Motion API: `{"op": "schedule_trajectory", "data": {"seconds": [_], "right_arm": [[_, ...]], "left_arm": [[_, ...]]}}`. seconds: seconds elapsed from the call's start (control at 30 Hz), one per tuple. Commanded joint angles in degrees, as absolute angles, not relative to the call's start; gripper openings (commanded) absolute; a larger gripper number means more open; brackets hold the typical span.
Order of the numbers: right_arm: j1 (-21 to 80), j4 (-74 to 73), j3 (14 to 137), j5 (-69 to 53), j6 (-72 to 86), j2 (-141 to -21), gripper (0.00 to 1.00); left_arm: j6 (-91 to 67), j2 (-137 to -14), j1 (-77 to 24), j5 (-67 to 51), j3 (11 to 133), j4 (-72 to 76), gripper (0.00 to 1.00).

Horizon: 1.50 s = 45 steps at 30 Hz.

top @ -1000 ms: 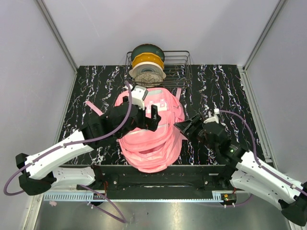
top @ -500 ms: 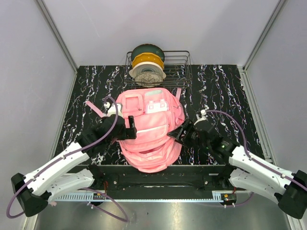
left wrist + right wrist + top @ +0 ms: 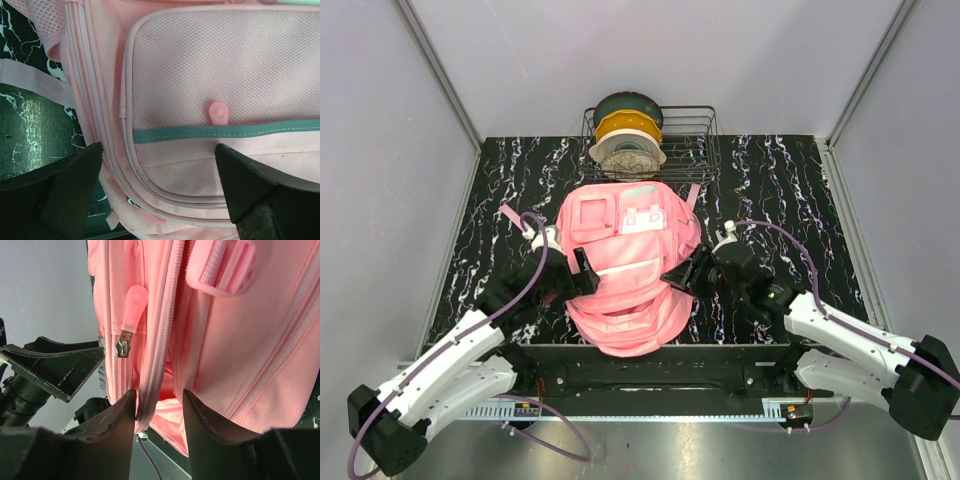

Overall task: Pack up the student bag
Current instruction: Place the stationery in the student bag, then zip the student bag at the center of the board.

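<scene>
L gripper (image 3: 583, 277) sits at the student bag (image 3: 630, 300)'s left flank, fingers wide apart, straddling the mesh front pocket (image 3: 200, 65) w/ teal trim. Bag lies front-up mid-table on the black marbled top (image 3: 780, 190), touching the wire rack (image 3: 705, 115) of dishes behind it. R gripper (image 3: 159, 427) at bag's right side, fingers pressed onto the zip seam fold, pink zip pull (image 3: 134, 305) just beside.

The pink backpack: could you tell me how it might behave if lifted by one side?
Probably floppy: the pink backpack creases and bunches inside the right gripper. Likely light for its size, as its front pockets look flat. Pushed, it may crumple rather than slide.
</scene>
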<state>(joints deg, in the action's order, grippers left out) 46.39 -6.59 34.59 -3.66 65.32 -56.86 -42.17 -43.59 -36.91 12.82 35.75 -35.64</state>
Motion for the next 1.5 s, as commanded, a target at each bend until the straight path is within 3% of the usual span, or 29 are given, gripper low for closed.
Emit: {"op": "schedule_trajectory", "data": {"seconds": [0.0, 0.07, 0.13, 0.27, 0.43, 0.63, 0.67, 0.73, 0.77, 0.83, 1.0, 1.23, 1.43, 1.47], "right_arm": [[46.3, -2.9, 37.8, -0.9, 64.3, -56.3, 0.46], [46.4, -3.5, 38.3, -1.1, 63.7, -55.6, 0.48], [46.3, -4.0, 38.8, -1.8, 63.0, -54.8, 0.61], [46.4, -1.7, 36.4, -1.9, 66.8, -52.0, 0.64], [46.3, 0.3, 37.2, -5.3, 68.6, -58.2, 0.49], [46.3, -6.1, 37.8, -2.5, 67.0, -55.4, 0.5], [46.3, -6.5, 36.9, -1.8, 66.8, -54.4, 0.46], [46.3, -5.9, 35.8, -0.8, 66.8, -52.2, 0.28], [46.3, -5.0, 34.8, -0.8, 67.0, -51.7, 0.14], [46.2, -5.2, 34.6, -0.4, 66.6, -51.4, 0.0], [41.7, -11.7, 39.6, -1.1, 58.5, -52.2, 0.0], [25.6, -14.4, 42.2, -12.3, 50.9, -55.5, 0.0], [24.6, -12.7, 41.8, -19.0, 51.4, -58.7, 0.0], [24.5, -12.7, 41.6, -18.9, 51.4, -58.2, 0.07]], "left_arm": [[-42.8, -40.5, -35.3, 9.8, 34.4, -31.8, 0.99], [-42.0, -40.0, -35.0, 9.5, 34.8, -31.6, 0.99], [-41.5, -40.5, -35.0, 9.4, 35.3, -32.2, 0.99], [-41.0, -40.7, -35.0, 8.2, 35.9, -31.0, 0.99], [-39.6, -39.0, -35.0, 9.2, 38.4, -33.1, 0.99], [-38.1, -34.5, -35.0, 14.1, 41.8, -38.8, 0.99], [-38.1, -34.5, -35.0, 14.4, 42.1, -39.5, 0.99], [-38.3, -34.7, -34.9, 14.8, 41.8, -40.2, 0.99], [-38.4, -34.8, -35.0, 14.9, 41.5, -40.1, 0.99], [-39.5, -34.8, -34.9, 15.3, 40.2, -39.4, 0.99], [-40.6, -33.8, -34.7, 13.5, 37.4, -35.4, 0.99], [-42.0, -36.3, -34.2, 9.5, 33.2, -30.0, 0.99], [-45.1, -40.8, -34.1, 3.3, 28.7, -18.1, 0.99], [-45.3, -41.6, -34.1, 3.3, 28.5, -17.1, 0.99]]}}
